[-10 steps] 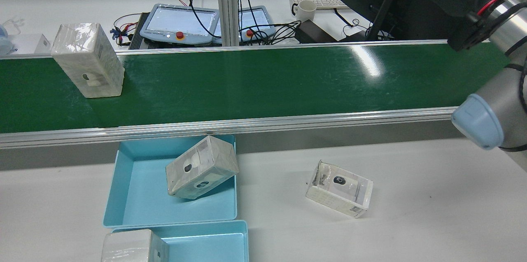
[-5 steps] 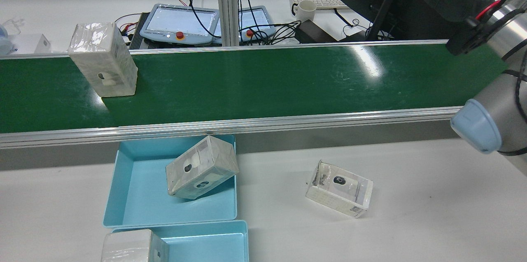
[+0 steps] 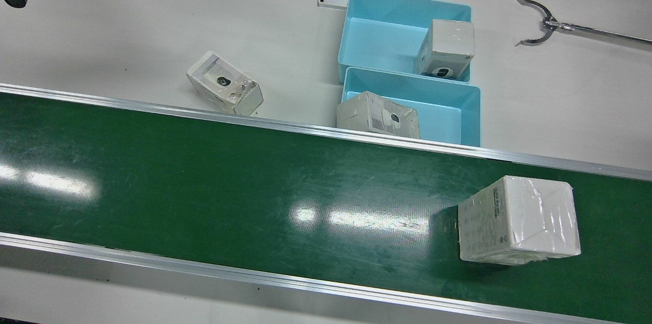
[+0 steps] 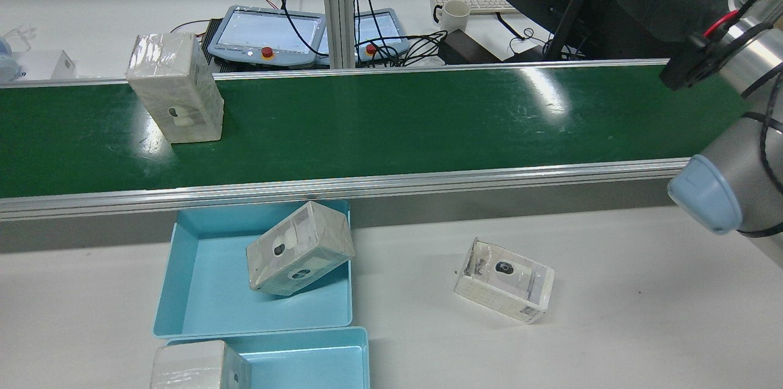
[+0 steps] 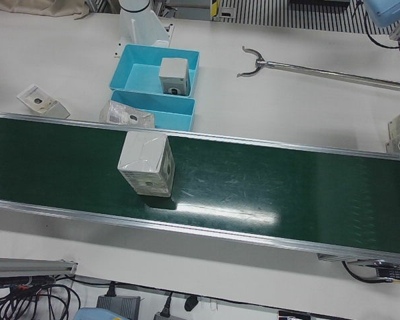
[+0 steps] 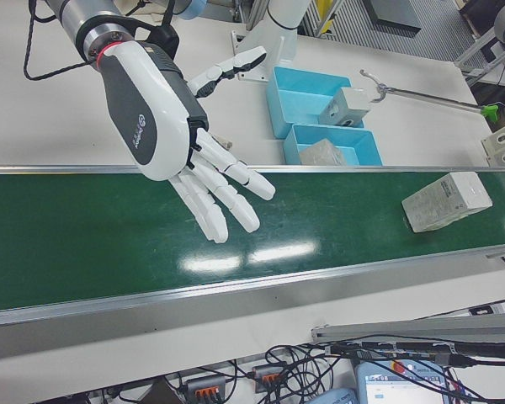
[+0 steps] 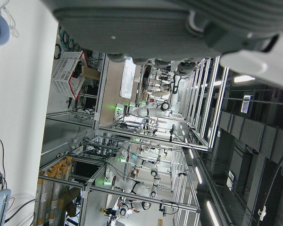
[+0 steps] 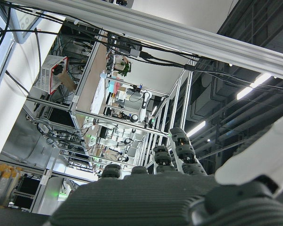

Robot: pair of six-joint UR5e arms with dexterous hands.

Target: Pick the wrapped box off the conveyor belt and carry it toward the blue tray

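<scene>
The right robot hand (image 6: 194, 151) is hovering over the conveyor belt (image 4: 391, 120), its fingers (image 6: 223, 189) spreading wide and holding nothing. The left robot hand (image 7: 170, 28) is showing only partly, but it is open and holding nothing. One wrapped box (image 4: 175, 88) is standing upright on the belt. Two blue trays (image 3: 402, 10) (image 3: 448, 95) are sitting on the worktop (image 4: 612, 315), each holding one box. A fourth box (image 4: 504, 279) is lying beside them.
</scene>
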